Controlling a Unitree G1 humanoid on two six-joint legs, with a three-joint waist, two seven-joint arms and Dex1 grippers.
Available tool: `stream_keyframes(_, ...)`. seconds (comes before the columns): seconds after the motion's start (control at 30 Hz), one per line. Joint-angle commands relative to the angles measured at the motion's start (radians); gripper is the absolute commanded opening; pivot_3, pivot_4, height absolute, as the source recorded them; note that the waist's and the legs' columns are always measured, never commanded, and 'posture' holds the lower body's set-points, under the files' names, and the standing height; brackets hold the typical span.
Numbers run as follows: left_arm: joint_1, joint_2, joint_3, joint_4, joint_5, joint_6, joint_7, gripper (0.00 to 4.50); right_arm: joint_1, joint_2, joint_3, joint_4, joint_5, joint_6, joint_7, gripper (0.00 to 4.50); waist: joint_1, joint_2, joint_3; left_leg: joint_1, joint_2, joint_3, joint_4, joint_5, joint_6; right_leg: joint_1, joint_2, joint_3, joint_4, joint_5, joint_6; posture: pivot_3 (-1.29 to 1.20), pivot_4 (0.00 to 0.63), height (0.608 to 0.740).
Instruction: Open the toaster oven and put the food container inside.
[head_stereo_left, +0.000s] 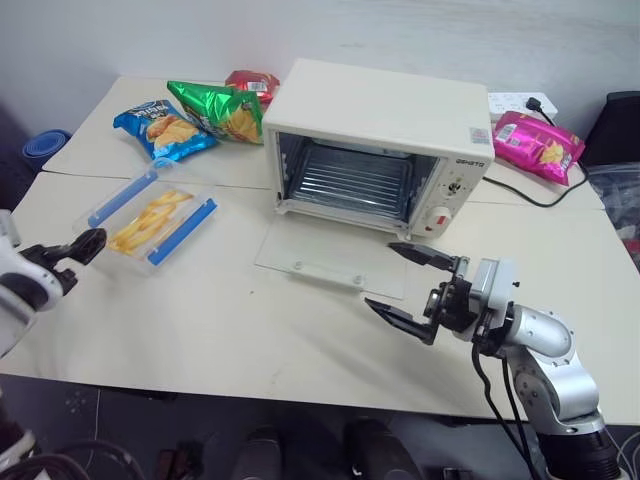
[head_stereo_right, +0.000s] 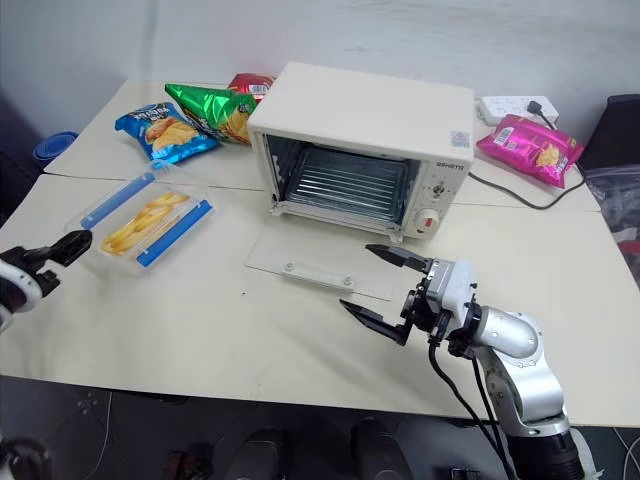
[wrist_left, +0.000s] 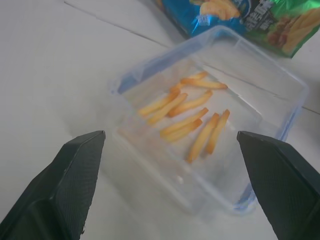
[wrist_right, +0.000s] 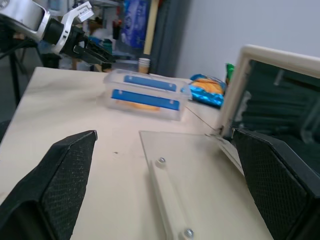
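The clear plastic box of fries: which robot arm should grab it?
Left, probably. The open left gripper sits right beside the clear plastic box of fries; the right gripper hangs by the cream-white toaster oven's lowered glass door.

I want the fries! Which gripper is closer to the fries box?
Left. The left gripper hangs open just beside the fries box; the right gripper is open far across the table, by the oven's lowered door.

A pale cream table (head_stereo_left: 250, 330) stands against a plain white wall (head_stereo_left: 150, 35), with dark floor (head_stereo_left: 120, 420) below.

Red crisp bag (head_stereo_left: 252, 84) half hidden behind the green bag (head_stereo_left: 222, 108); dark bin (head_stereo_left: 612, 128) cut off at the right edge.
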Motion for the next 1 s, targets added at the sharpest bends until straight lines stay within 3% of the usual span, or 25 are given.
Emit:
stream_keyframes(0.03,-0.089,-0.022,0.025,0.072,0.057,0.128,0.115,4.48,0.01,0.005,-0.012,-0.025,0.012,-0.017,-0.012,4.5,-0.003,0.0,0.0,0.0,0.0,0.0,0.0,0.0,0.0,0.0,0.0,0.0,0.0,0.0,0.0,0.0,0.15,0.74)
stream_keyframes(0.37,-0.225,0.012,-0.184,0.334,0.237,0.007,0.003,4.48,0.059,0.05,-0.003,0.029,-0.043,-0.119,-0.026,4.5,0.006,0.0,0.0,0.001,0.001,0.001,0.001,0.003,-0.005,-0.001,0.001,0.0,0.002,0.0,0.0,0.0,0.15,0.74)
stream_keyframes(0.5,-0.28,0.027,-0.221,0.405,0.291,-0.034,-0.018,3.63,0.089,0.051,-0.012,0.04,-0.054,-0.164,-0.023,4.5,0.008,0.0,0.0,0.0,0.001,0.001,0.0,0.005,-0.009,-0.001,0.001,0.0,0.001,0.0,0.0,0.0,0.15,0.74)
stream_keyframes(0.73,-0.322,0.09,-0.254,0.479,0.349,-0.084,-0.113,1.49,0.144,0.059,-0.001,0.036,-0.07,-0.219,-0.035,4.5,0.005,0.0,0.0,0.0,0.001,0.001,0.001,0.005,-0.009,-0.001,0.001,0.0,0.002,0.0,0.0,0.0,0.15,0.74)
stream_keyframes(1.0,-0.279,0.243,-0.315,0.479,0.33,-0.104,-0.398,1.24,0.171,0.046,-0.006,0.01,-0.061,-0.201,-0.05,4.5,0.008,0.0,0.0,0.0,0.002,0.001,0.0,0.005,-0.009,-0.002,0.001,0.0,0.001,0.0,0.0,0.0,0.15,0.74)
